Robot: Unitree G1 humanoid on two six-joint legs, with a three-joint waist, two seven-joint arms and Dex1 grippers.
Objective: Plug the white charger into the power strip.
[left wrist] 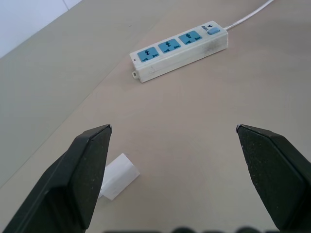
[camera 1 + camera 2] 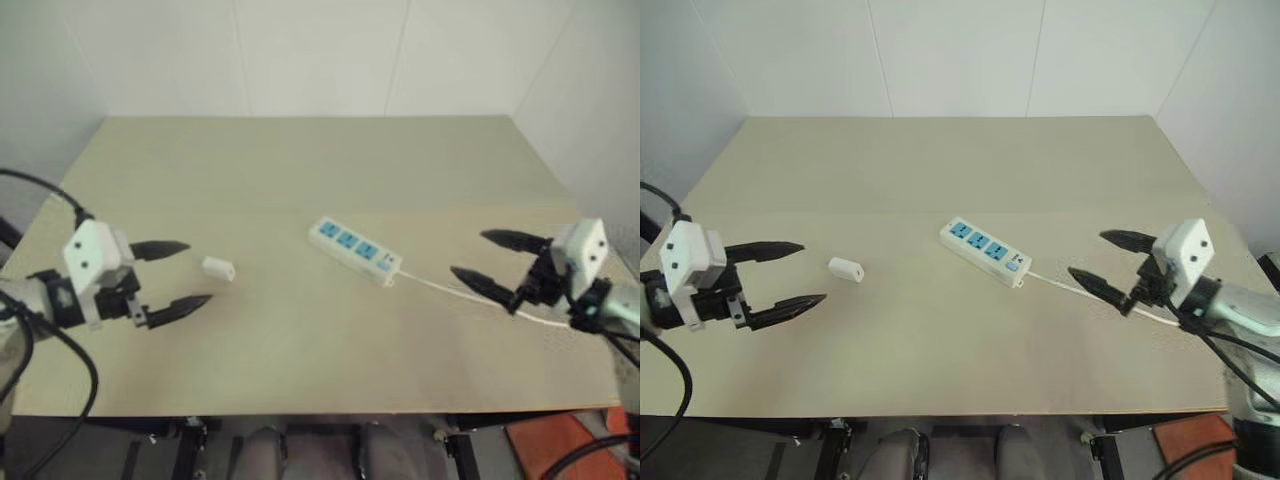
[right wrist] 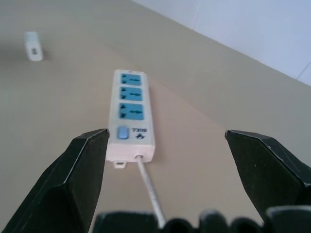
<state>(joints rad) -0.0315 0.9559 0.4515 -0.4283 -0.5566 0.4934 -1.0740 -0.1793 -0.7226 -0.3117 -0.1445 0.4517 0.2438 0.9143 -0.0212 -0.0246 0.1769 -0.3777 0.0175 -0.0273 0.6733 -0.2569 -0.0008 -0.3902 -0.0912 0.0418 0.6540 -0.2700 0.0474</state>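
The task stands at its very start, by the look of things: nothing is picked up and nothing is plugged in. The white charger point(image 2: 218, 267) lies on its side on the table point(image 2: 300, 170), left of centre in the head views, apart from everything else. The power strip point(image 2: 355, 250) lies near the middle of the frame, set on a diagonal from upper left to lower right, with its three blue sockets facing up and all of them vacant. Its switch sits at the lower-right end, where the thin cord point(image 2: 470, 296) runs off toward the right edge of the table.

The left gripper point(image 2: 172, 273) hovers at the left of the frame, just beside the charger, its two black fingers spread wide and grasping nothing. In the left wrist view the charger point(image 1: 115, 176) sits close to one finger point(image 1: 77, 174) rather than centred between the pair. The right gripper point(image 2: 495, 262) hovers at the right of the frame above the cord, likewise released and holding nothing, pointing toward the switch end of the strip point(image 3: 129, 111).

The step in hand appears to be the right gripper's reach for the power strip. The move after that calls for the left gripper to centre over the small block, come down and close across it, while the right gripper could steady the strip so it does not slide during insertion
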